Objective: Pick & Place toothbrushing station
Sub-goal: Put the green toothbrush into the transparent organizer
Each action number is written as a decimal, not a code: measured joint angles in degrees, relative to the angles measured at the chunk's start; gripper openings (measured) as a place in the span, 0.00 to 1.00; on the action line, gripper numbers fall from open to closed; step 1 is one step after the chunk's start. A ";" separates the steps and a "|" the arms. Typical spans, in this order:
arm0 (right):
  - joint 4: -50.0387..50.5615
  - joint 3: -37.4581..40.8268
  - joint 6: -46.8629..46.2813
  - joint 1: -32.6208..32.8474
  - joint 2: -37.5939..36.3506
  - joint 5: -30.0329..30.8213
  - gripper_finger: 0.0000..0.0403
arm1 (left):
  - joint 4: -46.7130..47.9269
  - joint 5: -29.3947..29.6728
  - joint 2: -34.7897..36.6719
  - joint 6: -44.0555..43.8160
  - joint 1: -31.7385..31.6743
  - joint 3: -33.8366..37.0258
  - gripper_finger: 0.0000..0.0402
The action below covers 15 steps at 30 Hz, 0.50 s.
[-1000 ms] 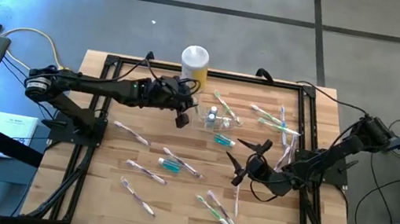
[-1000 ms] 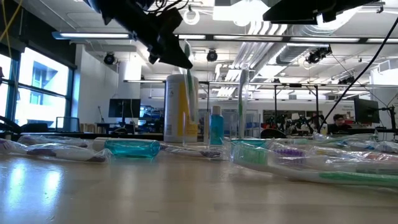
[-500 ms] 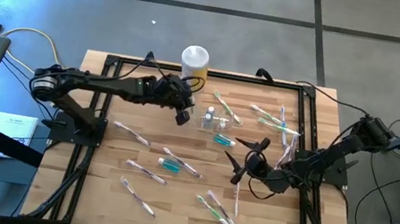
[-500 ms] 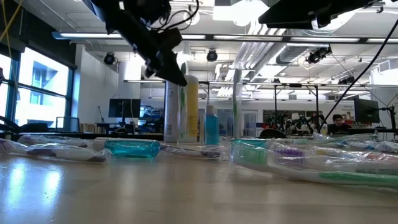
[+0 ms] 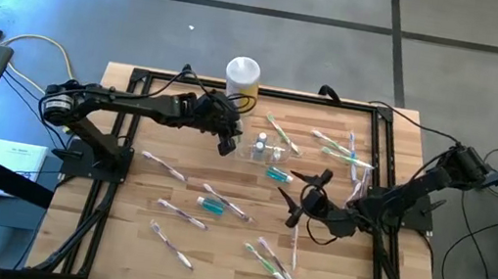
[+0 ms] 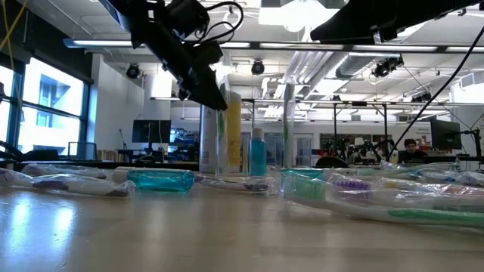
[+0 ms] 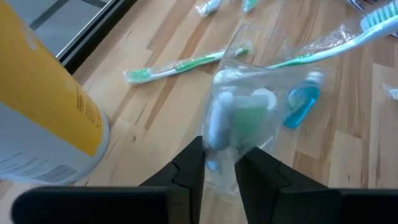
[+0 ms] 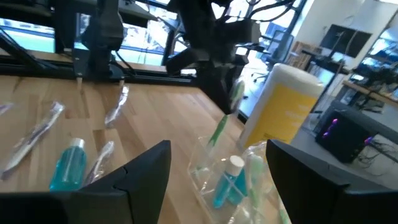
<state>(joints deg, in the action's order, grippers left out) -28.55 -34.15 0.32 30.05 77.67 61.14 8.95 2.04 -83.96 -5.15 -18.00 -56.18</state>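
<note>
- Station (image 5: 265, 150), clear plastic, stands at the tabletop's (image 5: 125, 240) far middle beside the yellow canister (image 5: 243, 76), already holding some items.
- Left end effector (image 5: 226, 146) over its edge; grip can't be told.
- Right end effector (image 5: 304, 199) spread, empty, nearby.
- Many wrapped toothbrushes (image 5: 172, 244) still scattered; task partway.

**The station on the table**

We see the station (image 5: 262, 149), a small clear plastic holder, standing upright on the wooden table toward its far edge, just beside the yellow canister (image 5: 243, 76). Inside it we make out a small blue bottle (image 7: 303, 103) and a green-handled toothbrush (image 8: 219, 130) leaning out.
</note>
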 joint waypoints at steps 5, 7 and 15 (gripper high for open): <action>0.57 0.01 -0.79 -0.95 0.00 -1.72 0.63 | 0.00 0.00 0.01 -1.13 0.00 0.00 0.30; 0.71 0.02 -0.81 -0.95 0.00 -1.72 0.63 | 0.00 0.00 0.01 -1.15 0.00 0.00 0.34; 0.83 0.01 -0.85 -0.92 0.00 -1.74 0.63 | 0.59 0.00 0.06 -1.15 0.00 0.00 0.45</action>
<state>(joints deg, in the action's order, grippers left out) -27.72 -34.14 -0.53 29.12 77.67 59.40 9.54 2.04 -83.90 -6.31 -18.00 -56.18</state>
